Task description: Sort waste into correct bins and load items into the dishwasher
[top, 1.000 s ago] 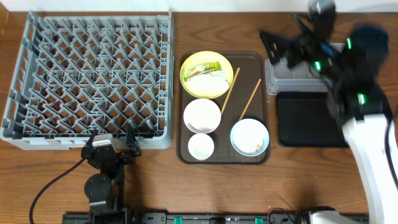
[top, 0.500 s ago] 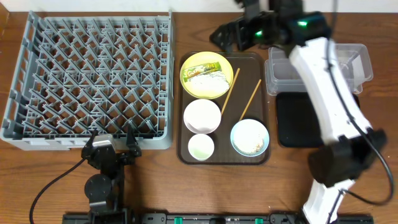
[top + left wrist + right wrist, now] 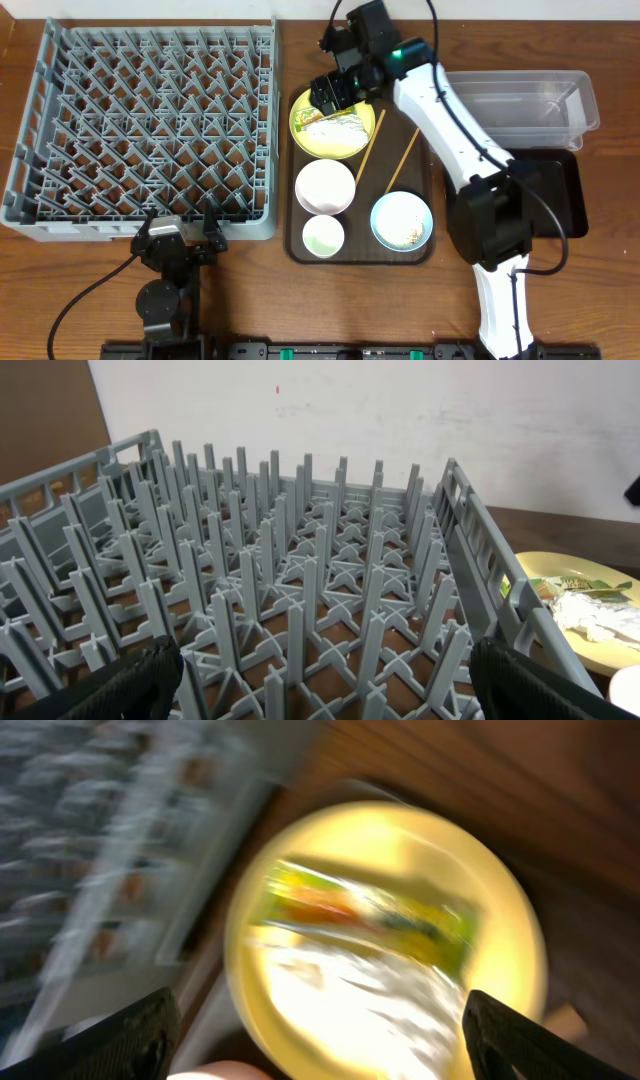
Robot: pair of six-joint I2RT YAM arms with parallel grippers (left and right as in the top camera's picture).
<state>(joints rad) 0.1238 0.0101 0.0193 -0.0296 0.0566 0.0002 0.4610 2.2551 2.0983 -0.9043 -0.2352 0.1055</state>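
The green-and-yellow wrapper (image 3: 339,108) and its crumpled white paper (image 3: 328,128) lie on the yellow plate (image 3: 299,126), covering the plate's far and middle part. The right gripper (image 3: 335,91) hangs over the plate's far rim, right above the wrapper's green strip. In the blurred right wrist view its fingers (image 3: 110,1040) sit at the two lower corners, spread wide, with wrapper and plate framed between them and nothing pinched.

Just beside the plate's near edge stands the white bowl (image 3: 325,185), and the small white cup (image 3: 323,235) is nearer still. Two chopsticks (image 3: 370,145) lie slanted to the plate's right, and the pale blue bowl (image 3: 401,220) is right and nearer. All of these rest on the brown tray (image 3: 422,100). Further right of the plate sit the clear tub (image 3: 520,100) and the black tray (image 3: 555,205). Left of the plate is the grey dish rack (image 3: 140,130). The left gripper (image 3: 182,232) rests at the rack's near edge, well apart from the plate, its fingers spread and empty.
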